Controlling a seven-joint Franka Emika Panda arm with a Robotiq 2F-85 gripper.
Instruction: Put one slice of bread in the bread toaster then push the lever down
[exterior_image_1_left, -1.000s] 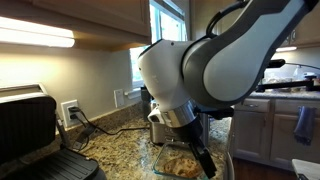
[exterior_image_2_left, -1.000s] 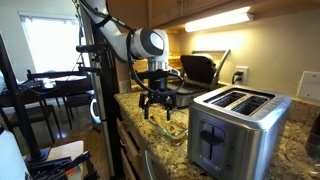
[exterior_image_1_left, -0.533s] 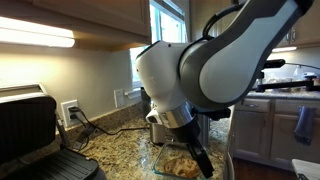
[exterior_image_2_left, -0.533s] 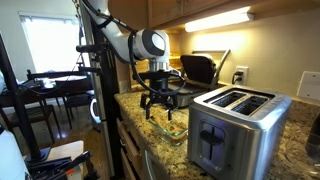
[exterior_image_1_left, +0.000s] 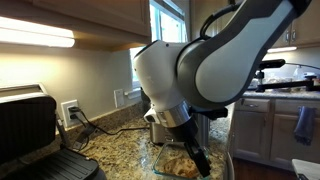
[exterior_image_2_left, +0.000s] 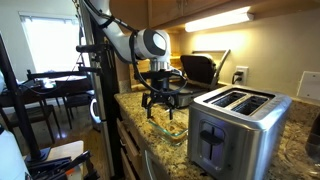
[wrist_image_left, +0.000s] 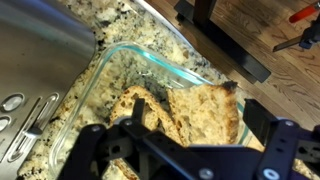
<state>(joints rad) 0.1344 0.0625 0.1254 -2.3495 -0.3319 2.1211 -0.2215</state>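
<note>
Several tan slices of bread (wrist_image_left: 205, 100) lie in a clear glass dish (wrist_image_left: 110, 62) on the granite counter. They also show in both exterior views (exterior_image_1_left: 176, 160) (exterior_image_2_left: 172, 128). My gripper (wrist_image_left: 196, 128) is open and hangs just above the dish, its two black fingers on either side of a browned slice. It holds nothing. It shows in both exterior views (exterior_image_2_left: 160, 103) (exterior_image_1_left: 196, 158). The brushed-steel bread toaster (exterior_image_2_left: 235, 125) stands next to the dish, its top slots empty. In the wrist view its body and buttons (wrist_image_left: 35, 70) fill the left side.
A black hinged grill press (exterior_image_2_left: 200, 68) stands open at the back of the counter and also shows in an exterior view (exterior_image_1_left: 30, 130). The counter edge runs beside the dish, with wooden floor (wrist_image_left: 270, 30) below. Wall outlets and cords are behind.
The arm has shifted very slightly over the dish. The gripper stays open and empty, and the bread has not moved.
</note>
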